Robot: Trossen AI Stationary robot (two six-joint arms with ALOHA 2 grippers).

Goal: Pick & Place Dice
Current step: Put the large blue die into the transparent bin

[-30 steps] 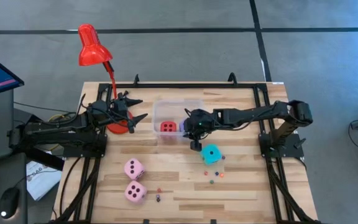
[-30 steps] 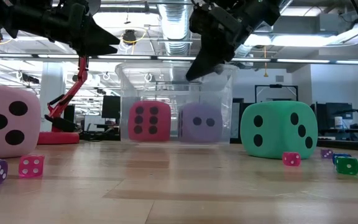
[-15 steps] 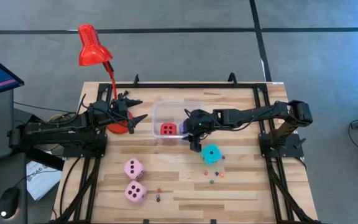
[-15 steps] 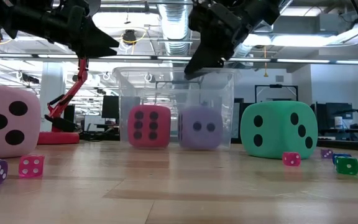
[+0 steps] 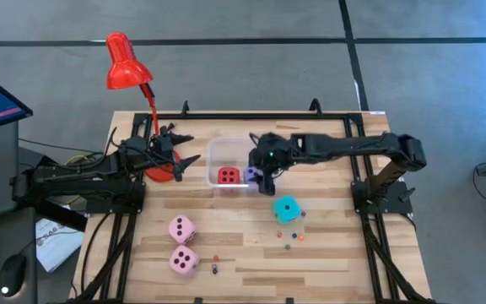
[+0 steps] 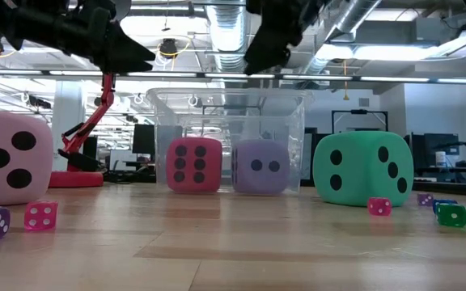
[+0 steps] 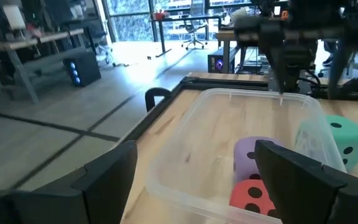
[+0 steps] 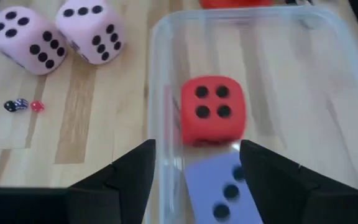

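The soft lavender cube die (image 5: 251,175) now rests in the clear plastic bin (image 5: 226,145) beside the red die (image 5: 228,175); our right gripper (image 5: 268,177) has let go, fingers parted, lifting above the bin. We judge two placed; the cyan die (image 5: 287,209) and two pink dice (image 5: 181,228) wait outside the bin; our left gripper (image 5: 190,158) hangs open beside it.

lavender die (image 8: 219,188) cut off by the right wrist view's lower edge, partly behind a dark finger (image 8: 272,180). pink die (image 6: 6,158) cropped at the low view's left edge. pips on tiny dice (image 5: 289,246) too small to read from above.
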